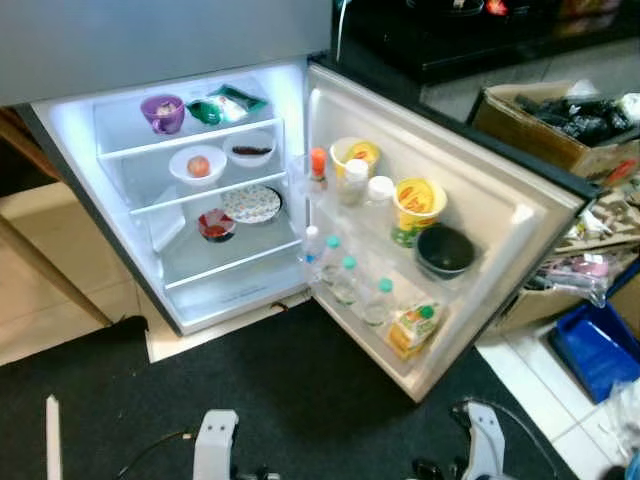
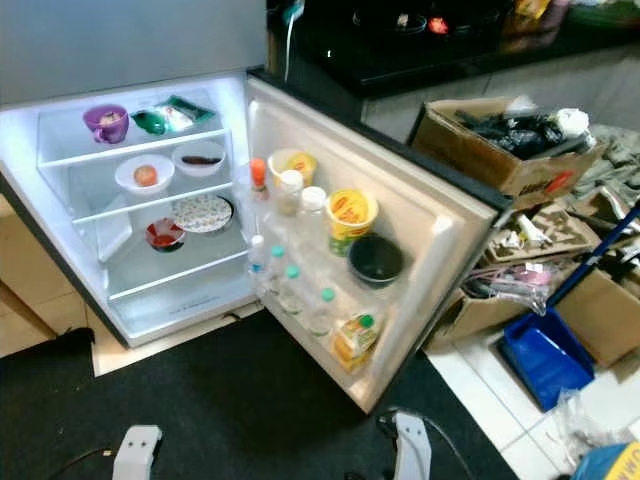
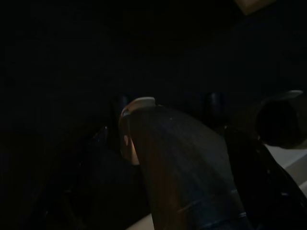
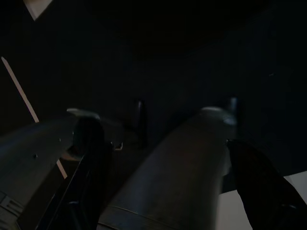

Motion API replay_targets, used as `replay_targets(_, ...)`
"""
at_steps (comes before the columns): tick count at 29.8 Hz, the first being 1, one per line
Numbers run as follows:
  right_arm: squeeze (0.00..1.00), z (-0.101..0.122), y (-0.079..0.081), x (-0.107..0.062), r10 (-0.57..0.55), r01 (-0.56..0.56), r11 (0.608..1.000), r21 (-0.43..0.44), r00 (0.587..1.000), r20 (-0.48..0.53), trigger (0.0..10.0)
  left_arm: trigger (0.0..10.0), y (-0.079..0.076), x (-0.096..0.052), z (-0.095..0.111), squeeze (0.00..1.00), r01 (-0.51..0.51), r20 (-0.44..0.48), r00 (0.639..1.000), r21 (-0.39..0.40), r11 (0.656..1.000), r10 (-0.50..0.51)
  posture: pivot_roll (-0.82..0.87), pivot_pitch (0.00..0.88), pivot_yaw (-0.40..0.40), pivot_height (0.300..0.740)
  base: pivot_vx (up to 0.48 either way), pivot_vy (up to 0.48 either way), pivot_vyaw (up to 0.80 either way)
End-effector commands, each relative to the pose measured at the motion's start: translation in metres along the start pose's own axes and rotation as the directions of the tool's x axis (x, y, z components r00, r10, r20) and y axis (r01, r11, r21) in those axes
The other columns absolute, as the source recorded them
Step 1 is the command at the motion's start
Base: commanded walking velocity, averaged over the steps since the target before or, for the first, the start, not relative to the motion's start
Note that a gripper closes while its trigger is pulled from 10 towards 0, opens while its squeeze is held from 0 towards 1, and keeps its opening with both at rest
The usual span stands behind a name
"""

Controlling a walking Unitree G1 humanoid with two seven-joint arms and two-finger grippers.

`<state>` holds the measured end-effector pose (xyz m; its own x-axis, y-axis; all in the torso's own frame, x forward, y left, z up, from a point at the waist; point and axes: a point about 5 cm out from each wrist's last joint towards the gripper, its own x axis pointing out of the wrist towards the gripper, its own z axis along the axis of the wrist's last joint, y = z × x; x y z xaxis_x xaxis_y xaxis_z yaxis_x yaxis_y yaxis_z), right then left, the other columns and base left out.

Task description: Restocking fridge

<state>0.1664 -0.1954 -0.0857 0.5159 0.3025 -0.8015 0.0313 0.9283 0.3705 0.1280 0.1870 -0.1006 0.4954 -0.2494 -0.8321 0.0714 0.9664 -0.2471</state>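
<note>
The fridge [image 1: 60, 130] stands open and lit in front of me, its door [image 1: 520, 215] swung out to the right. On the shelves are a purple cup [image 1: 163, 112], a green packet [image 1: 225, 105], a white bowl with a red fruit [image 1: 198, 165], a patterned plate [image 1: 251, 204] and a red bowl [image 1: 216, 225]. The door racks hold an orange-capped bottle [image 1: 318, 170], yellow tubs [image 1: 419, 205], a black bowl [image 1: 444, 250], several teal-capped bottles [image 1: 350, 280] and a yellow carton [image 1: 415, 328]. My left arm [image 1: 215, 445] and right arm [image 1: 485, 440] hang low over the mat. Both wrist views are very dark.
A black mat [image 1: 300, 400] covers the floor before the fridge. Cardboard boxes [image 1: 540, 125] and clutter crowd the right side, with a blue bin [image 1: 598, 345] on white tiles. A thin white stick [image 1: 52, 435] lies at the lower left. A dark counter [image 1: 480, 40] runs behind the door.
</note>
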Motion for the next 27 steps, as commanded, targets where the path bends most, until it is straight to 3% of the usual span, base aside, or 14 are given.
replay_targets(1, 0.0, 0.012, -0.001, -0.001, 0.019, -0.02, 1.0, 0.007, 0.997, 0.077, 10.0, 10.0, -0.008, -0.001, -0.018, 0.0, 0.025, -0.072, 0.997, -0.005, 1.0, -0.026, -0.01, 0.064, -0.025, 0.74, 0.0, 0.0, 0.0)
replay_targets(5, 0.0, 0.018, 0.002, -0.001, 0.056, -0.052, 0.998, -0.044, 0.995, 0.083, 10.0, 10.0, -0.007, -0.001, -0.018, 0.0, 0.02, -0.075, 0.997, -0.002, 1.0, -0.021, -0.02, 0.064, -0.022, 0.74, 0.0, 0.0, 0.55)
replay_targets(19, 0.0, 0.021, -0.006, -0.005, 0.041, -0.039, 0.999, -0.018, 0.993, 0.109, 10.0, 10.0, -0.009, 0.0, -0.016, 0.0, 0.036, -0.066, 0.997, -0.014, 0.999, -0.036, -0.02, 0.062, -0.025, 0.74, 0.0, 0.0, 0.74)
replay_targets(23, 0.0, 0.017, -0.01, -0.006, -0.014, 0.013, 1.0, 0.009, 0.995, 0.103, 10.0, 10.0, -0.01, 0.0, -0.016, 0.0, 0.048, -0.068, 0.996, -0.02, 0.999, -0.05, -0.02, 0.064, -0.024, 0.74, 0.0, -0.142, 0.66)
replay_targets(27, 0.0, 0.012, -0.015, -0.006, -0.075, 0.075, 0.997, 0.008, 0.995, 0.064, 10.0, 10.0, -0.011, 0.0, -0.018, 0.0, 0.063, -0.077, 0.995, -0.02, 0.998, -0.065, -0.02, 0.064, -0.024, 0.74, 0.0, -0.467, 0.0)
